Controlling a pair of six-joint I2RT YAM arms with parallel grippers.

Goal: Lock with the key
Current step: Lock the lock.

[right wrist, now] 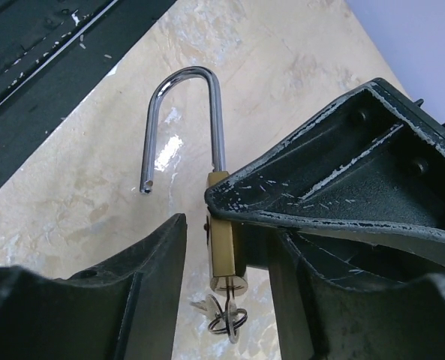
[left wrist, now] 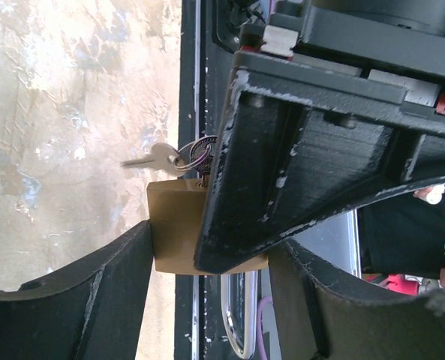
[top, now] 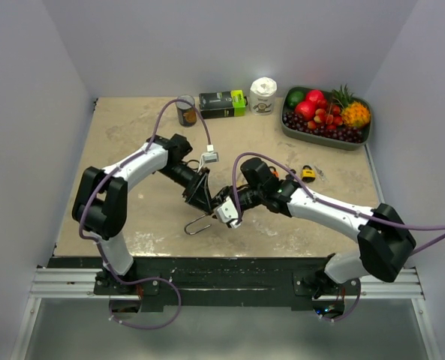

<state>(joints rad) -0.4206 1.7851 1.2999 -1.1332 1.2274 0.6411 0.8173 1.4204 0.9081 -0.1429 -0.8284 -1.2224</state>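
Padlock (left wrist: 173, 225) is clamped in your left pincer (left wrist: 211, 251), open shackle (right wrist: 207, 82) toward the worktop (top: 132, 142) near edge, freeing the key (right wrist: 226, 319) for your right pincer (right wrist: 230, 244), which straddles the padlock body.

Matt brass padlock (right wrist: 224, 244) — glossy steel shackle (right wrist: 217, 127)

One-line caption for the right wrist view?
Right gripper straddles a brass padlock, shackle open, keys dangling, clamped by the left gripper.
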